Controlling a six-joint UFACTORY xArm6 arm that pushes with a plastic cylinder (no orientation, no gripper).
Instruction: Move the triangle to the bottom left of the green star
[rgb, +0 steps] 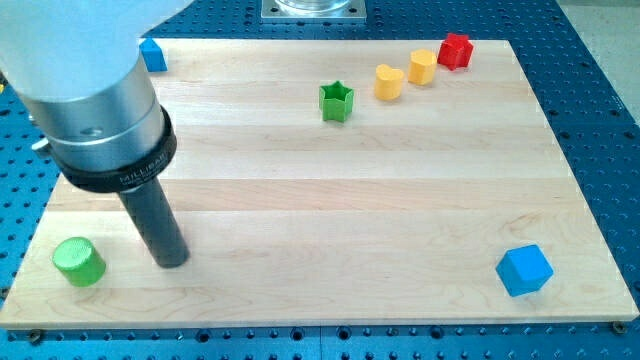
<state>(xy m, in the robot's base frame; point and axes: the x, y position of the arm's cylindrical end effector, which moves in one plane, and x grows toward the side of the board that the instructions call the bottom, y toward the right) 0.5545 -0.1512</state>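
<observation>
You have seven blocks on the wooden board (300, 210): two blue, two green, two yellow and one red makes seven, so count seven. The rod ends in my tip (172, 262), with nothing to open or close, just right of the green cylinder (79, 261). Largest is the blue cube (524, 270) at bottom right. The green star (337, 101) sits top centre, two yellow blocks (389, 81) (422, 66) and a red block (455, 50) to its right. The blue piece (153, 55) at top left, partly hidden by the arm, may be the triangle.
</observation>
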